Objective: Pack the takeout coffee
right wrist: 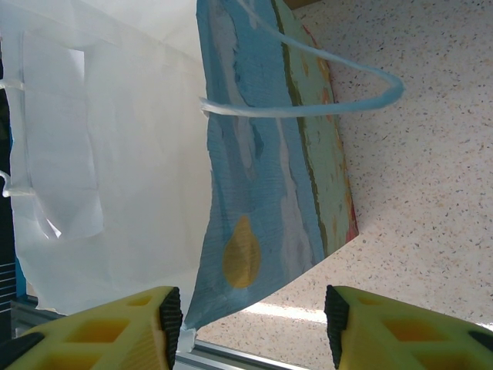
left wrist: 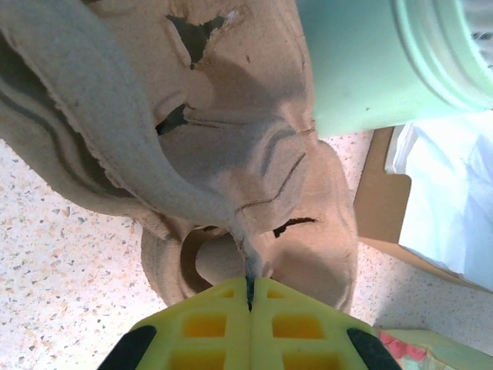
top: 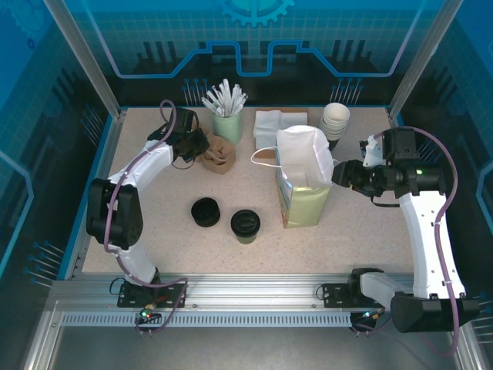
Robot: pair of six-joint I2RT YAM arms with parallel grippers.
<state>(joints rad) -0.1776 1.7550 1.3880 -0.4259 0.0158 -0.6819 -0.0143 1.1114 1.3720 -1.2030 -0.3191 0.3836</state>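
The takeout coffee (top: 246, 225), a small greenish cup with a black lid, stands on the table in front of the middle, left of the paper bag (top: 302, 193). The bag stands upright with its white mouth open. My right gripper (top: 340, 173) is at the bag's right rim and is open (right wrist: 250, 320); the bag's printed wall (right wrist: 254, 193) hangs between its fingers, close to the left finger (right wrist: 166, 324). My left gripper (top: 189, 143) is at the back left, shut (left wrist: 250, 281) on a thin edge of the brown pulp cup carrier (left wrist: 231, 154).
A low black round lid (top: 206, 211) lies left of the coffee. At the back stand a green cup of stirrers (top: 227, 123), white napkins (top: 277, 123) and a stack of white cups (top: 335, 119). The bag's handle (right wrist: 347, 100) loops outward.
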